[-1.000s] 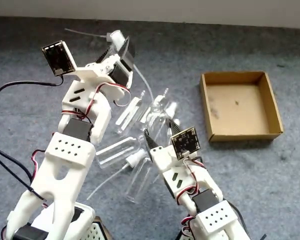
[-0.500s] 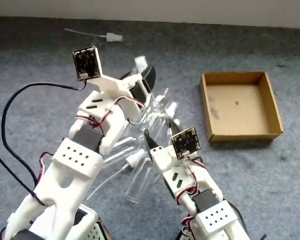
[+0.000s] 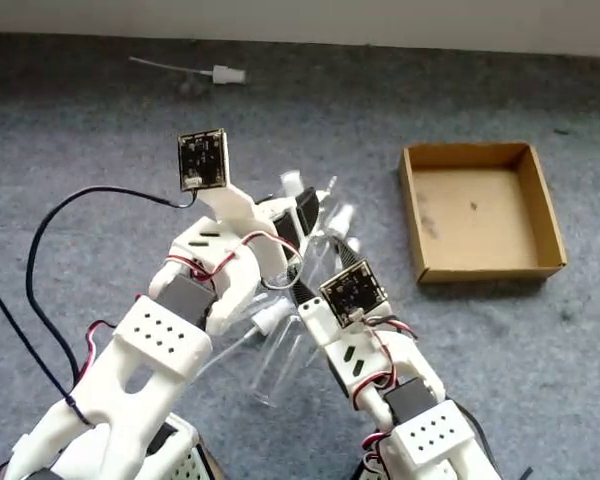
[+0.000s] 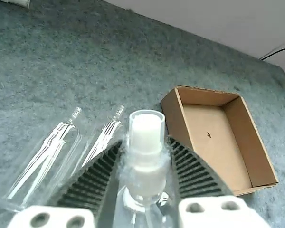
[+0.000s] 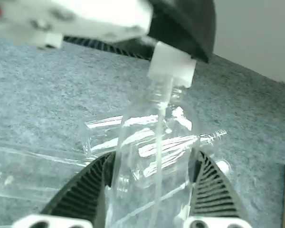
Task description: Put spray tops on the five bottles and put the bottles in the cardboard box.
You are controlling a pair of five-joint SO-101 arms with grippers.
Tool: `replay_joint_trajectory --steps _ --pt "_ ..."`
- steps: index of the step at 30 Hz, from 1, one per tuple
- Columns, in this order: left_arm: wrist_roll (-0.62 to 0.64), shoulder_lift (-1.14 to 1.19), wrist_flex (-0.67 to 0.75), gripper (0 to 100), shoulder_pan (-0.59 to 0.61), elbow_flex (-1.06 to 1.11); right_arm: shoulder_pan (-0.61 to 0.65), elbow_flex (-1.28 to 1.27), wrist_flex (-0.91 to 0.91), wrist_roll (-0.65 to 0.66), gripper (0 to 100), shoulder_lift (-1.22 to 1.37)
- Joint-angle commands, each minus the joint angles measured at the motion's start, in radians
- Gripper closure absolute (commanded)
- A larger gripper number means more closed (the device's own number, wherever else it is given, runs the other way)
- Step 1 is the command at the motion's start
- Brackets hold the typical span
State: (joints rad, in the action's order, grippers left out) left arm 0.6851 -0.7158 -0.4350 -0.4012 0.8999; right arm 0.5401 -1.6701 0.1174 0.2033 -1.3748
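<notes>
Closest in, the right jaws stand part-way open around a clear bottle [image 5: 152,137]. One ribbed pad presses each flank, and the bottle's neck points up and away from the arm, clear of the grey-covered table [image 3: 90,140]. In the high view, at about 7 o'clock of this held bottle, a second bottle [image 3: 280,365] lies flat on the table. Just beside its far end lies a loose spray top [image 3: 269,318], its thin tube trailing off toward 8 o'clock.

Behind the held bottle more clear bottles lie on the table. The left wrist view shows two lying bottles [image 4: 45,152] side by side, necks open and pointing away from the arms.

At the held bottle's neck, the left jaws are closed on a white spray top [image 4: 145,133]. They grip its collar from both sides, and the round head stands out past the jaw tips. In the right wrist view this top sits at the bottle's mouth and its tube runs down inside the clear body. How far it is seated on the neck cannot be told.

The cardboard box [image 3: 480,215] sits at 3 o'clock of the held bottle, well apart from it, open side up with its brown floor showing.

Farthest off, at 11 o'clock near the table's far edge, a far spray top [image 3: 226,73] lies on its side, its tube pointing toward 9 o'clock.
</notes>
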Motion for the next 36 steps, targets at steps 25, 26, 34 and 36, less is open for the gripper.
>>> replay_joint_trajectory --steps 25,26,34,36 --pt "-0.209 -0.027 -0.035 76 -0.007 0.056 0.001 -0.104 -0.028 -0.02 88.9 -0.021" --pt "-0.21 -0.031 -0.035 75 -0.007 0.058 0.001 -0.104 -0.028 -0.02 88.9 -0.021" --pt "-0.215 -0.325 -0.18 75 -0.007 0.061 -0.018 -0.101 -0.028 -0.02 88.9 -0.021" --pt "-0.215 -0.42 -0.25 75 0.002 0.061 -0.042 -0.104 -0.028 -0.02 88.9 -0.021"
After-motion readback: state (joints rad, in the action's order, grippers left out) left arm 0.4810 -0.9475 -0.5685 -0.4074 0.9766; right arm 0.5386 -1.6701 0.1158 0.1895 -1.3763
